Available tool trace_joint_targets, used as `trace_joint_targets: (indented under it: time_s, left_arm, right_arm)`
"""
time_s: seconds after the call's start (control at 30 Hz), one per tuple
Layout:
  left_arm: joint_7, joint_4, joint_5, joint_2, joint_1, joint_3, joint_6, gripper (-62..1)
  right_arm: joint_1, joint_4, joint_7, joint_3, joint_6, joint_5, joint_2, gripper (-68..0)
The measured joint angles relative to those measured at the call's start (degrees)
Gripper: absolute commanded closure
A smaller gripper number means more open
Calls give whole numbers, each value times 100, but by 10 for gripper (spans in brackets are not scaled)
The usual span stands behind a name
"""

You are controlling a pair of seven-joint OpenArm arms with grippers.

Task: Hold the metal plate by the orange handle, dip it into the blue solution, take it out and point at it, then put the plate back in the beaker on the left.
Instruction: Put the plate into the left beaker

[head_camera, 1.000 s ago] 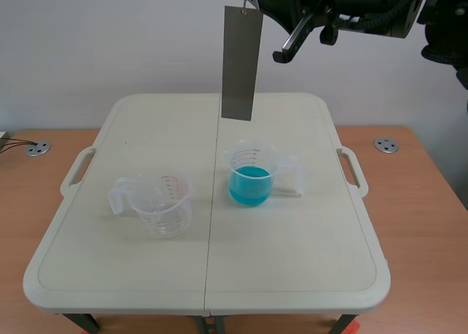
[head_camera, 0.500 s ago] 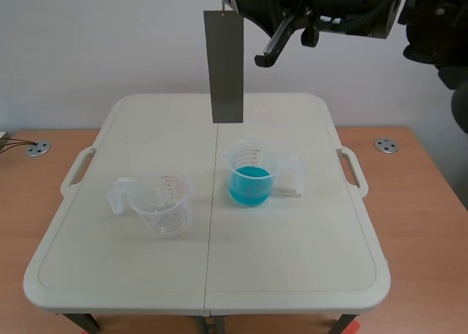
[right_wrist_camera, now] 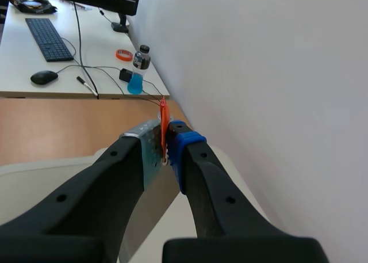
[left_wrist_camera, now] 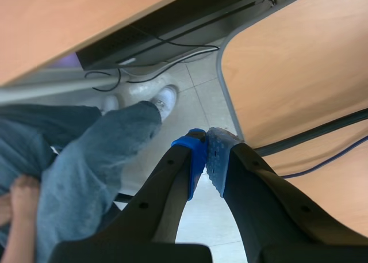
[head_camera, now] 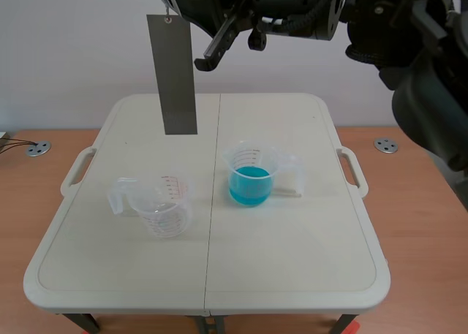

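Scene view: plate (head_camera: 172, 74) (lower edge) well above left beaker (head_camera: 164, 206)

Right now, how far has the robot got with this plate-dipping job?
Done: the right gripper has the metal plate by its orange handle, lifted clear of the table. In hand: over the last second the plate has swung from above the blue solution toward the empty left beaker. Left: lowering it into that beaker. Whether the dip and pointing happened, the pictures do not show.
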Motion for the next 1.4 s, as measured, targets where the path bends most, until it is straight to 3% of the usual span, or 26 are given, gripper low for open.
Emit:
trace_joint_targets:
  time_s: [0.27,0.53,1.4]
  left_arm:
    - [-9,0,0,363,-13,0,-219,-27]
    - [-24,0,0,435,-13,0,-461,-27]
    - [-39,-4,0,435,-15,0,-457,-27]
  right_arm:
    - [24,0,-269,-332,-2,-2,-367,-15]
    - [22,0,-415,-603,-2,0,-535,-15]
    - [-356,0,-651,-623,-59,0,-612,-15]
